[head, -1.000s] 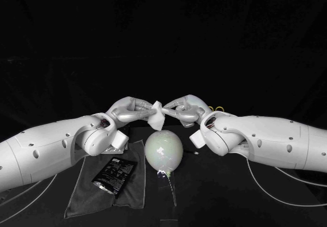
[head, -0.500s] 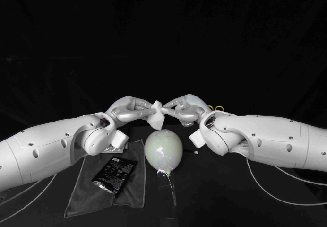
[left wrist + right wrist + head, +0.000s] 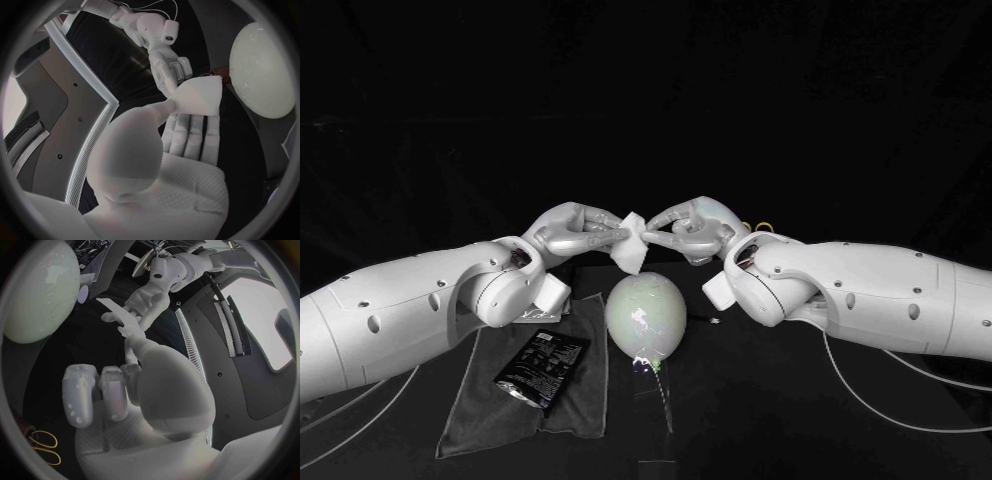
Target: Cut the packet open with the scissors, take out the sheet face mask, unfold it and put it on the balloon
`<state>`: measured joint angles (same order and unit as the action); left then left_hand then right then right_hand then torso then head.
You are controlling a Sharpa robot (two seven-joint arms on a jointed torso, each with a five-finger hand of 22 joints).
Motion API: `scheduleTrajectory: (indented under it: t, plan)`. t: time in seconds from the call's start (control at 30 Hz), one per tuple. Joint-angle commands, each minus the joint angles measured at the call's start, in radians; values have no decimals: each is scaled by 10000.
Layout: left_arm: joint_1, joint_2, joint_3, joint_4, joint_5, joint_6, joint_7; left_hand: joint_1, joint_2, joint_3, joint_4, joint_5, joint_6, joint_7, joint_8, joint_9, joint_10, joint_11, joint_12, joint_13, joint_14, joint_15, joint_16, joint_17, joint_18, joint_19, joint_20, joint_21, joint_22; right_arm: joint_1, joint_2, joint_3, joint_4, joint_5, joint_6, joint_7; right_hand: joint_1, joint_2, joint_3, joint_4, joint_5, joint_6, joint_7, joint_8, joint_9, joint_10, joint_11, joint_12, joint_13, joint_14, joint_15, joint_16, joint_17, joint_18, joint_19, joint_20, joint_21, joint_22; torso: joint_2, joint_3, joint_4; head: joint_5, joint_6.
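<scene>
Two things lie nearest me, toward the near left corner of the table: the black packet and the grey cloth it rests on. I can't make out its cut edge, but the packet looks finished with. Just beyond, near the middle of the table, the pale balloon lies on its side with its neck pointing toward me.

Above the balloon's far end, my left hand and right hand meet, each pinching the white sheet mask between thumb and fingertips. The mask hangs between them as a small folded wedge, clear of the balloon. The yellow-handled scissors lie on the table behind the right hand, toward the far right.

I judge we're in the unfolding step: cutting and extraction look done. Next I need to get the two pinches onto separate layers and draw the hands apart gently, so the wet sheet opens without tearing or clinging to itself. Then I lower it flat over the balloon.
</scene>
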<state>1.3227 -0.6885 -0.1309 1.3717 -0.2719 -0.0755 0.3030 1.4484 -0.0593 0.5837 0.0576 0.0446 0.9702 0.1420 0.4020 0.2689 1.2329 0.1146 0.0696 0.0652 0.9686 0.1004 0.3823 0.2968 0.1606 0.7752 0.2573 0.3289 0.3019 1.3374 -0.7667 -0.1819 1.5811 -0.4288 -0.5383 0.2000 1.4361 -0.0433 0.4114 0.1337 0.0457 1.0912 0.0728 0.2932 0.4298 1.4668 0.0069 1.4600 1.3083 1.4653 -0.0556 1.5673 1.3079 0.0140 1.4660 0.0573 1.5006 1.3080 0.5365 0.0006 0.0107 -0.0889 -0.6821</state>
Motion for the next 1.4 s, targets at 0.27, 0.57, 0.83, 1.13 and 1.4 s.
scheduleTrajectory:
  t: [0.27, 0.57, 0.83, 1.13, 1.4]
  plan:
    - [10, -17, 17, -42, -8, 46, 31, -60, 85, 14, -87, 36, -13, -14, 54, 866, 5, 8, -43, 10, -77, -16, 43, 32, -3, -92, 11, 115, 64, -2, -114, 8, 24, -181, -159, 109, -159, 16, 394, -116, 31, -204, -21, 351, 581, 538, -108, 44, 1928, 1055, -75, 35, 2628, 17, 705, -94, 45, 2421, 3, 1, -8, 6, -15]
    - [10, -17, 16, -47, -38, 33, -14, -73, 91, 26, -112, 37, -15, -11, 54, 884, 5, 7, -44, 10, -81, -17, 48, 44, -9, -109, 6, 144, 94, -2, -184, 13, 21, -162, -148, 111, -205, -6, 458, -138, 31, -230, -26, 410, 634, 539, -113, 40, 1927, 1055, -78, 35, 2628, 16, 708, -97, 50, 2422, 0, 3, -5, 9, -27]
    - [10, -12, 16, -52, -51, 22, -33, -101, 98, 43, -153, 36, -23, -6, 53, 915, 3, 10, -44, 10, -91, -16, 54, 65, -17, -134, -4, 202, 150, -2, -215, 18, 11, -114, -123, 122, -257, -41, 526, -167, 31, -267, -30, 470, 690, 532, -117, 20, 1916, 1055, -83, 35, 2628, 21, 696, -101, 27, 2415, -1, 2, -4, 13, -30]
    - [10, -5, 16, -62, -43, 9, -39, -207, 140, 63, -273, 36, -48, -12, 38, 1014, -7, 11, -47, 9, -19, -38, 110, 142, 6, -99, -71, 494, 390, -1, -237, 19, 5, -43, -49, 134, -344, -82, 600, -179, 32, -362, -18, 513, 744, 478, -108, -96, 1844, 1055, -78, 35, 2628, 35, 666, -101, -32, 2397, 0, -1, -6, 3, -33]
    - [10, 8, 16, -48, 2, -8, -31, -282, 183, 72, -359, 35, -70, -10, 19, 1090, -28, -4, -52, 7, 258, -115, 242, 230, 12, -112, -119, 723, 588, 0, -227, 19, -1, 105, 249, 62, -868, -239, 546, 45, 37, -1283, 325, 98, 638, 39, 167, -910, 1348, 1055, 129, 35, 2628, 152, 376, 15, -581, 2224, 0, 1, 1, 6, -43]
